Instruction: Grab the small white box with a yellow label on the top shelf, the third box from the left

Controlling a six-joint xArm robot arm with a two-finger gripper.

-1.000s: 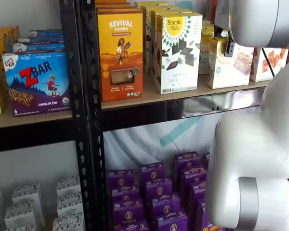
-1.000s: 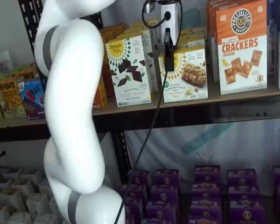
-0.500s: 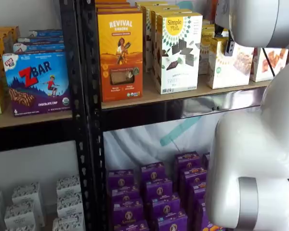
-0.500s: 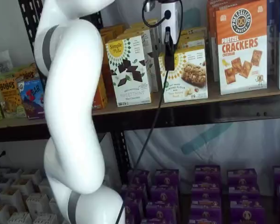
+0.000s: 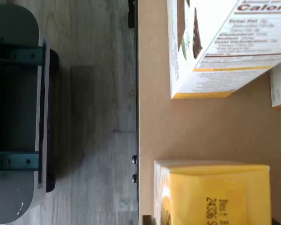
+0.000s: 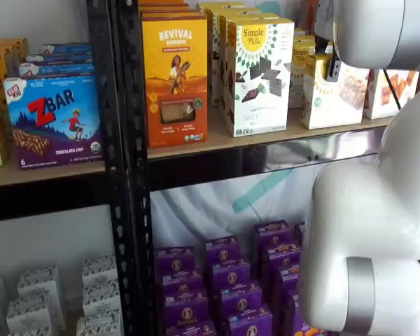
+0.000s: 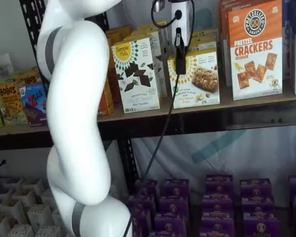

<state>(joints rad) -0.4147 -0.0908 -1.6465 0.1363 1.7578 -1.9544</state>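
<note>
The small white box [image 7: 201, 79] stands on the top shelf [image 7: 266, 101], short, with a yellow sunburst and a photo of crumbly squares; it shows in both shelf views [image 6: 339, 91]. My gripper [image 7: 180, 64] hangs at the box's upper left front corner. Only one black finger [image 6: 332, 68] shows, side-on against the carton, so I cannot tell how the jaws stand. In the wrist view the box's yellow top [image 5: 210, 194] lies on the tan board [image 5: 192, 126], close under the camera.
A taller white carton with dark chocolate shapes [image 7: 136, 74] stands just left of the small box, and a pretzel cracker carton [image 7: 255, 49] just right. An orange carton [image 6: 175, 70] is further left. My white arm [image 6: 367, 231] and a black cable [image 7: 160, 133] hang before the shelves. Purple boxes [image 7: 217, 197] fill the lower shelf.
The gripper has barely moved at the small white box's corner. The boxes on the shelf stand where they were.
</note>
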